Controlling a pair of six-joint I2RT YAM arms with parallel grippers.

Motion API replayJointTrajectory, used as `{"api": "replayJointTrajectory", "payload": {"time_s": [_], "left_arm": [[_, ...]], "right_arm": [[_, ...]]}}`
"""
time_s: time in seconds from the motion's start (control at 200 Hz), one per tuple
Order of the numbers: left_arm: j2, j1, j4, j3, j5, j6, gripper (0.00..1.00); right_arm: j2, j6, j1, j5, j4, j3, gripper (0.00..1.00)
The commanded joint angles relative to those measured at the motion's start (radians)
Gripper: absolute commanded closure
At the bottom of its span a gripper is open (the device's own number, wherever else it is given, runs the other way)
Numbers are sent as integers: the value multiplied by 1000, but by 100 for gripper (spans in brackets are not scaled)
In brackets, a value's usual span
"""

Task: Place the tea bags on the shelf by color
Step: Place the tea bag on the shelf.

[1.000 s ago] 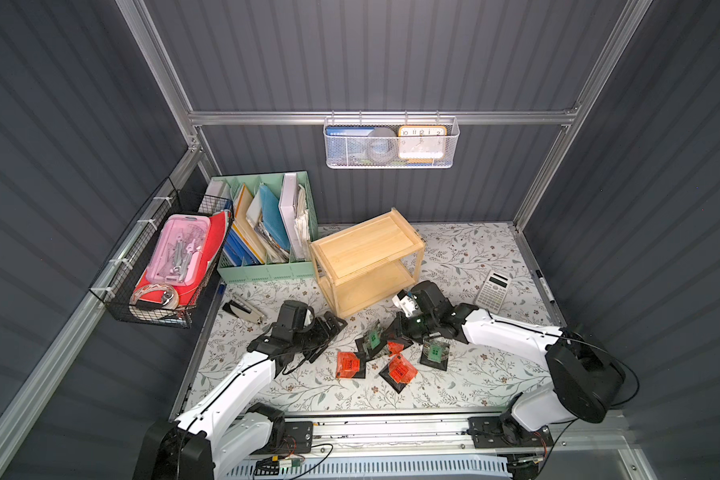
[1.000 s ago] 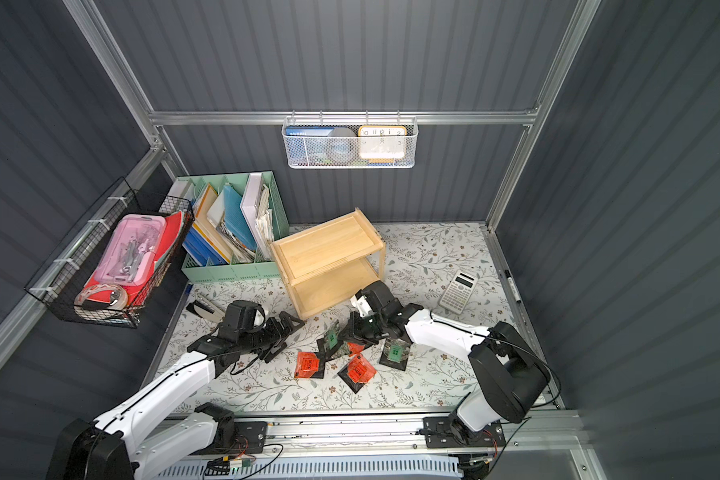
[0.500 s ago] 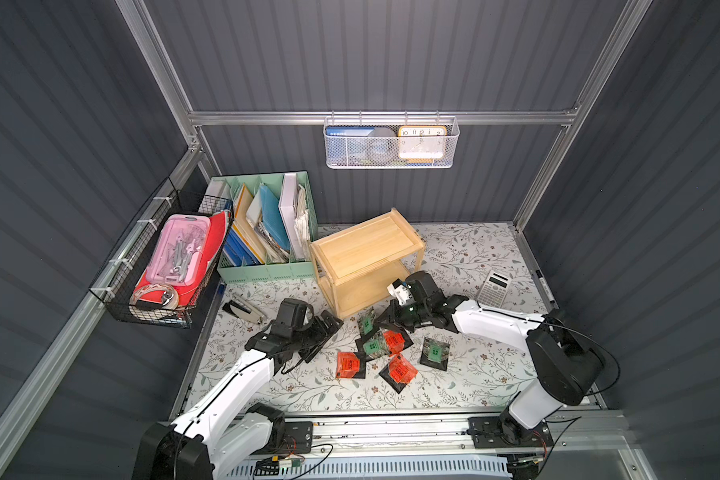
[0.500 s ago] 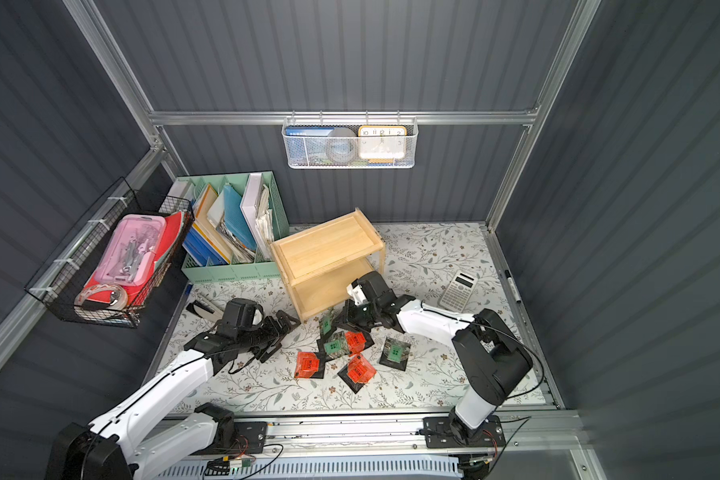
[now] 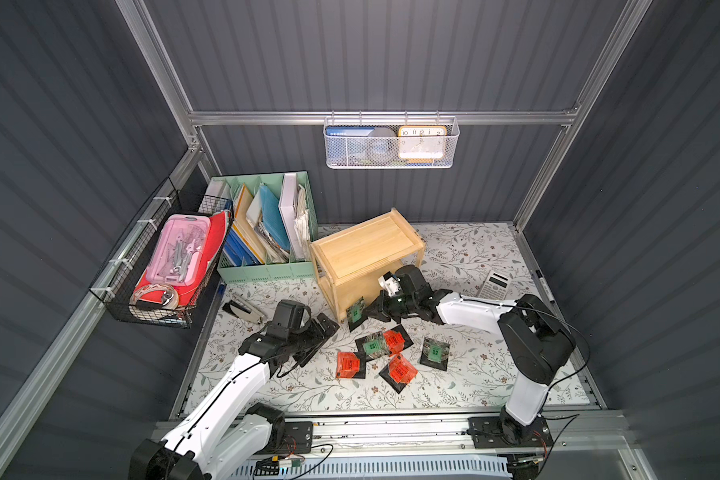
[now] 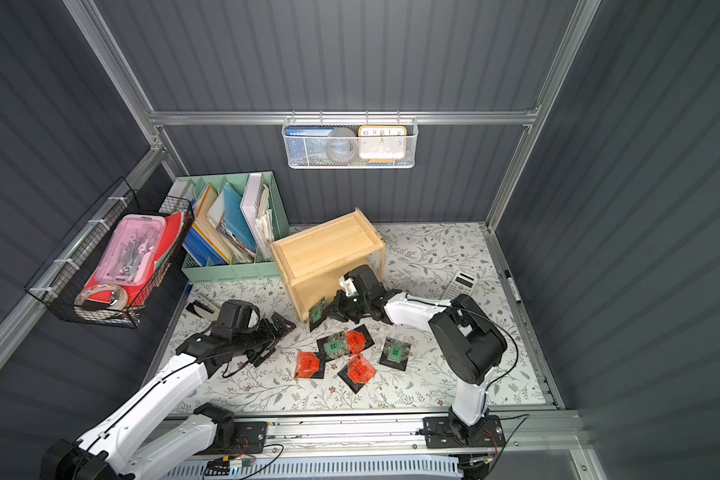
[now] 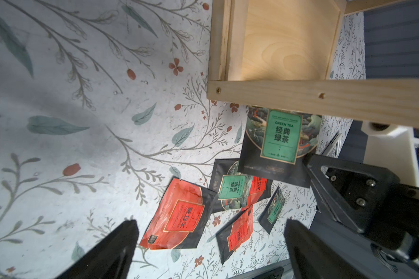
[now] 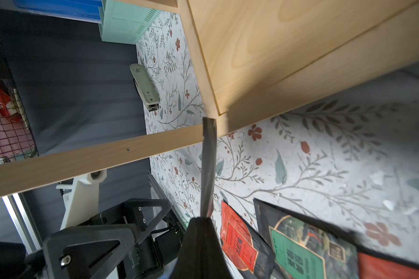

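The light wooden shelf (image 5: 364,249) stands behind the loose tea bags, both boards bare where they show. My right gripper (image 5: 376,309) is shut on a green-labelled tea bag (image 5: 355,313), held upright at the shelf's front lower corner (image 6: 308,309). In the right wrist view that bag (image 8: 208,166) shows edge-on against the shelf rail (image 8: 107,154). On the mat lie three orange tea bags (image 5: 348,365) (image 5: 400,370) (image 5: 393,340) and two green ones (image 5: 373,345) (image 5: 434,351). My left gripper (image 5: 319,336) hovers open left of them, nothing between its fingers (image 7: 121,248).
A mint-green file organizer (image 5: 267,270) stands left of the shelf, a stapler (image 5: 242,309) in front of it. A calculator (image 5: 493,284) and a pen (image 5: 543,286) lie at the right edge. A black wire basket (image 5: 163,266) hangs on the left wall.
My right gripper has carried the green tea bag from over the pile leftward and back to the shelf's front lower corner. The left arm has barely moved.
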Motion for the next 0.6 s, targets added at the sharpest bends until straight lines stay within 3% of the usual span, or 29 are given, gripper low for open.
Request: {"api": "replayJointTrajectory", "payload": {"time_s": [0.0,0.595], "left_arm": [[-14,-6,-56,21,-18,19,0],[-50,-6,-94,6,-34,3,0]], "right_arm": [[31,14,-10,-18,40,32,100],[164,-53,-56,-74,-28,123,100]]}}
